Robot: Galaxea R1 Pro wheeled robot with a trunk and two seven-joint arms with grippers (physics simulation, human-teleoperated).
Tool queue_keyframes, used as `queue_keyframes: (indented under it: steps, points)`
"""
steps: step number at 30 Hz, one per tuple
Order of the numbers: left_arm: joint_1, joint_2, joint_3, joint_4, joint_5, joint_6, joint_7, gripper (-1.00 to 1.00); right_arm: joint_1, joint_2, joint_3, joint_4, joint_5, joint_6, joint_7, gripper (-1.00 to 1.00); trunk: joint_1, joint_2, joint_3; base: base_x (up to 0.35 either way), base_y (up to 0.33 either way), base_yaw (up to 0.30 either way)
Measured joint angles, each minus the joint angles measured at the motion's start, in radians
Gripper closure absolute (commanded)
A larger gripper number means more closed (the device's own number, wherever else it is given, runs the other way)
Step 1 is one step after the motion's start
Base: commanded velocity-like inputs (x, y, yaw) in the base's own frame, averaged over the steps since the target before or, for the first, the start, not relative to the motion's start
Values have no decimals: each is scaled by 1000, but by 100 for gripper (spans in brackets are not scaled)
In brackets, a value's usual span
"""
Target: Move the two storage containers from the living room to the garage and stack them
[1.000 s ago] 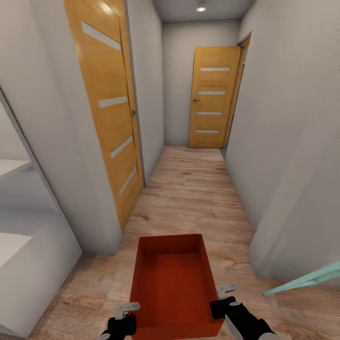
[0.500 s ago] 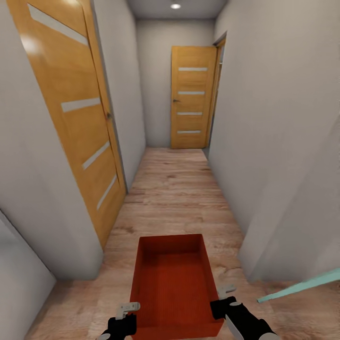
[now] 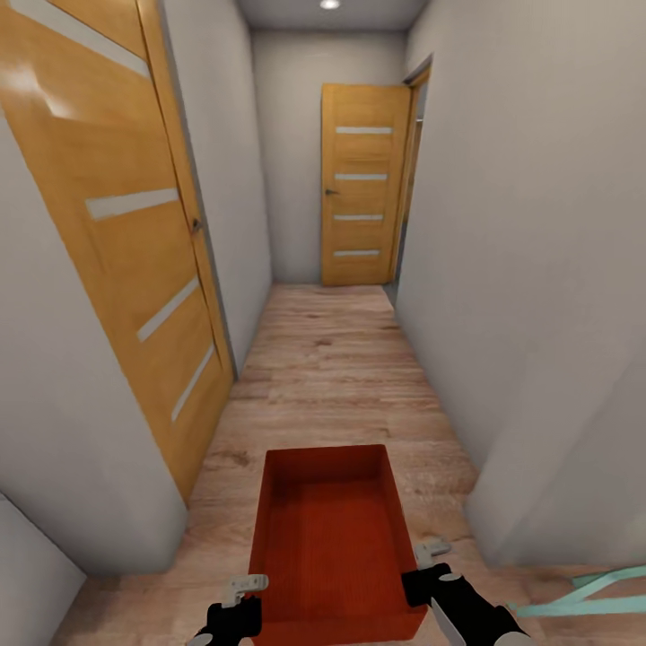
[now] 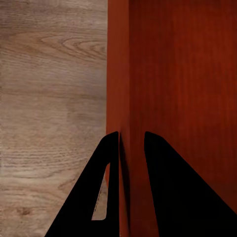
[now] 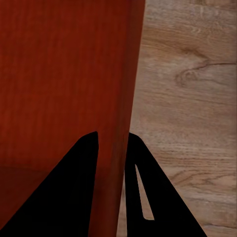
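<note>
Down the narrow hallway, one storage container [image 3: 328,547] rides low, left gripper [image 4: 131,140] and right gripper [image 5: 112,138] each pinching a side wall; arms mostly cut off.

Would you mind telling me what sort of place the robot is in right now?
Probably a narrow indoor hallway: pale walls close in on both sides, wooden doors stand at the left and far end, and a wood plank floor runs between.
</note>
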Motion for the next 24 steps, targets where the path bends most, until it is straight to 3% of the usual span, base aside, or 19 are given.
queue_keyframes:
  steps: [17, 24]
  points:
    - [0, 11, 5, 0, 1, 0, -14, 100, 0, 12, -1, 0, 2, 2, -13, 100, 0, 0, 0, 337, 63, -1]
    - [0, 11, 5, 0, 1, 0, -14, 100, 0, 12, -1, 0, 2, 2, -14, 100, 0, 0, 0, 338, 6, -89]
